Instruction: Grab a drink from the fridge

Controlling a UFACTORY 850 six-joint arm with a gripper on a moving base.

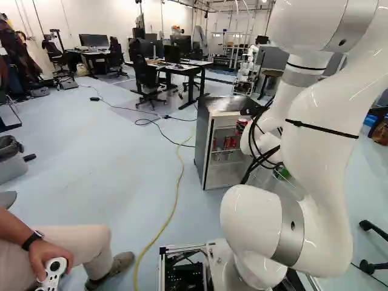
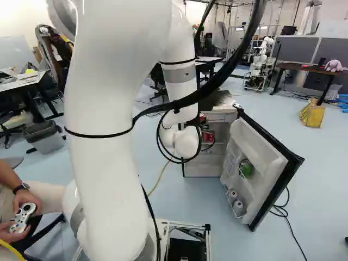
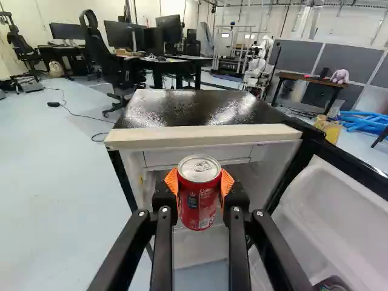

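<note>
One red can [image 1: 241,128] sits in the hand [image 1: 244,122] in the left base view, by the open front of the small black fridge [image 1: 204,136], below the front edge of its top. More red cans [image 1: 230,142] stand on a shelf inside. A yellow cable [image 1: 176,200] runs over the floor beside the fridge, and another robot [image 1: 245,71] stands farther back

Over in the right base view, the fridge's door [image 2: 269,168] is swung wide to the right. A green item [image 2: 246,168] sits in its upper rack, two pale containers [image 2: 238,206] in the lower one. Past it, a plush toy [image 2: 333,66] lies near the right end of a wooden table [image 2: 304,67], with a yellow bag [image 2: 312,113] on the floor close by

From the wrist view, the hand is closed around the can, orange pads [image 3: 171,181] pressing it from both sides. The can is upright, tab end up, in line with the fridge opening, between its side edges; I can't tell whether any of it is inside. Behind the fridge's far edge is a black office chair [image 3: 109,57]
</note>
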